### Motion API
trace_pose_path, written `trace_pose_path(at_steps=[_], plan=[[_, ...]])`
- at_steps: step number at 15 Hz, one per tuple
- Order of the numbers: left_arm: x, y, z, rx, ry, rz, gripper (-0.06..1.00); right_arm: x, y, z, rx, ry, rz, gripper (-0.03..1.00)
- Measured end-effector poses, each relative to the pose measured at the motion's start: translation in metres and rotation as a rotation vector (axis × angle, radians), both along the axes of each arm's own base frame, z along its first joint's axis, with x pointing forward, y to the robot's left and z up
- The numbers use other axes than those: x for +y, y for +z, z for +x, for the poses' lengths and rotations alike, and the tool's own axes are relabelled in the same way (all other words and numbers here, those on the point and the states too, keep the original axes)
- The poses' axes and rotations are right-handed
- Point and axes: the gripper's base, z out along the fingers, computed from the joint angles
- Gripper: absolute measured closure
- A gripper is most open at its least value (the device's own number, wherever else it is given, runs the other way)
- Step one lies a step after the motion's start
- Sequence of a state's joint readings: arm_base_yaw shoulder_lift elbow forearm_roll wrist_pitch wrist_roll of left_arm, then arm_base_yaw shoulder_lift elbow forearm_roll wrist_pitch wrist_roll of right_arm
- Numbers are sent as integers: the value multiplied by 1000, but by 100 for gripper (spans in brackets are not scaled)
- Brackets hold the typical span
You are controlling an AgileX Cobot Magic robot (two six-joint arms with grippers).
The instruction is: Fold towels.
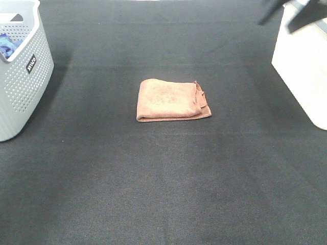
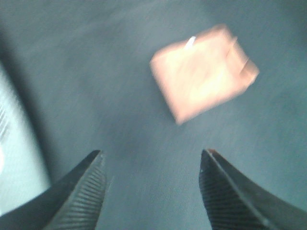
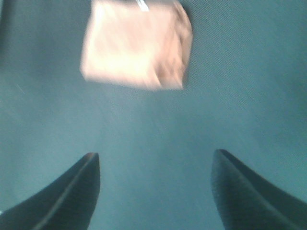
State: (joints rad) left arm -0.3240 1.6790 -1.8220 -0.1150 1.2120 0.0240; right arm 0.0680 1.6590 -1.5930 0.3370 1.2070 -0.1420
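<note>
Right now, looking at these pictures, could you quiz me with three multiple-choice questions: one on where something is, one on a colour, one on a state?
1. Where does the towel lie?
A. In the basket
B. On the dark mat, mid-table
C. On the white box

2. What colour is the cloth in the basket?
A. Blue
B. Yellow
C. Green

3. How do the two grippers stand?
A. Both clamped on the towel
B. One open, one shut
C. Both open and empty

Answers:
1 B: the towel sits folded on the mat, apart from the basket and the box.
2 A: a blue cloth shows over the rim.
3 C: the left gripper and right gripper show spread fingers with nothing between.
</note>
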Motion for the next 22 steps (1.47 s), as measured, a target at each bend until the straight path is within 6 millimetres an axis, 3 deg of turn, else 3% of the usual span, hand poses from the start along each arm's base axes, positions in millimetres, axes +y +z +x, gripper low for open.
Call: trace_pose_path(at_steps=[4,5,6,8,9,11,12,16,22], plan=[[31,-19,-83,77,60,31,38,-12,11,-88,-18,-21,-69,34],[42,-29,-118,82,71,26,38,-15,10,-123,-57,-38,-65,34],[46,-32,-129,82,72,25,38,-16,7,-134,-65,-42,-63,34],[61,-44,-173,67,78,17,38,-19,-10,-173,-85,-51,-61,34],[72,-56,-205,50,79,10,38,-21,-17,-195,-103,-52,-64,34],[83,-66,-236,2,79,-9,38,-25,-34,-236,-147,-59,-70,34],[92,-78,-263,-45,79,-27,38,-27,-45,-262,-199,-61,-69,34],[107,-114,-307,-153,49,-44,38,-32,-61,-312,-395,-54,-91,34],[106,-127,-310,-282,-33,-37,38,-37,-70,-326,-536,-78,-115,34]])
